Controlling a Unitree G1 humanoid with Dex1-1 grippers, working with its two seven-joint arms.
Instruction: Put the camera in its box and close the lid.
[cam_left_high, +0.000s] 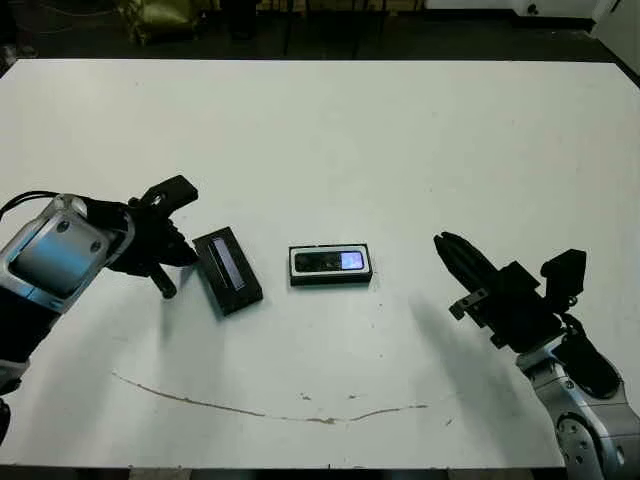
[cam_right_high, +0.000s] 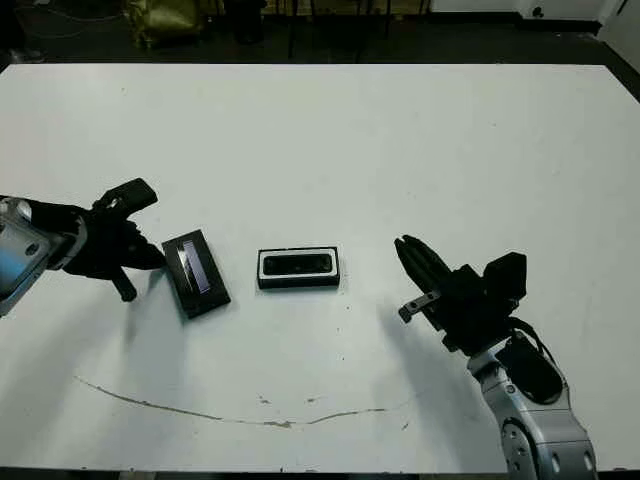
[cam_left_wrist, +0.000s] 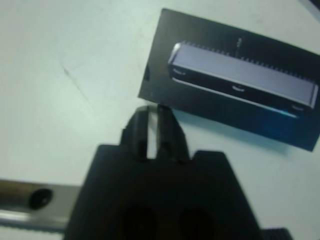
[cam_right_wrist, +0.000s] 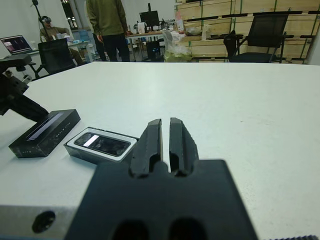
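Camera (cam_left_high: 330, 261) already sits in box (cam_left_high: 331, 277) mid-table; lid (cam_left_high: 228, 270) lies just left, likely staged for left gripper (cam_left_wrist: 153, 116), fingers narrow, empty; right gripper (cam_right_wrist: 165, 131) nearly closed, idle

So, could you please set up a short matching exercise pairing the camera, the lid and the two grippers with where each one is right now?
Things:
1. camera
2. lid
3. left gripper
4. right gripper

Places:
A. beside the lid's edge
B. flat on the table, apart from the box
C. inside the box
D. hanging off to the box's right

Pairs: 1-C, 2-B, 3-A, 4-D
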